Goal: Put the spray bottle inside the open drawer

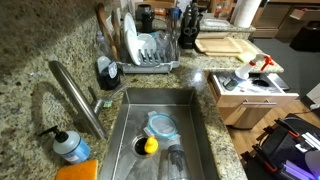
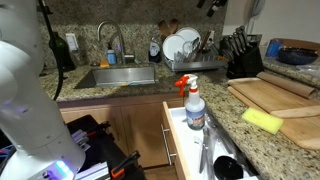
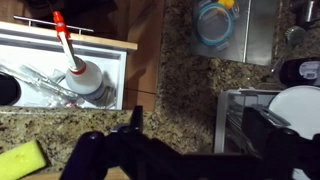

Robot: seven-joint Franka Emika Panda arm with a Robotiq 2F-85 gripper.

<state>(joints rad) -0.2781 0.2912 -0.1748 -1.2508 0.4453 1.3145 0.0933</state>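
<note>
Standing upright inside the open drawer (image 2: 172,128) is the spray bottle (image 2: 193,106), its red trigger head pointing up and its white body resting among utensils on the drawer floor. In the wrist view the bottle (image 3: 82,76) is showing from above, inside the white drawer (image 3: 112,46). The fingers (image 3: 136,122) are hanging above the granite tabletop (image 3: 180,90), spread wide apart and gripping nothing, well clear of the bottle. A yellow sponge (image 2: 262,120) is lying on the tabletop (image 2: 292,142) just beside a wooden cutting board (image 2: 268,95). Farther along, a sink (image 2: 120,76) and a dish rack (image 2: 202,62) are sitting in the counter run.
</note>
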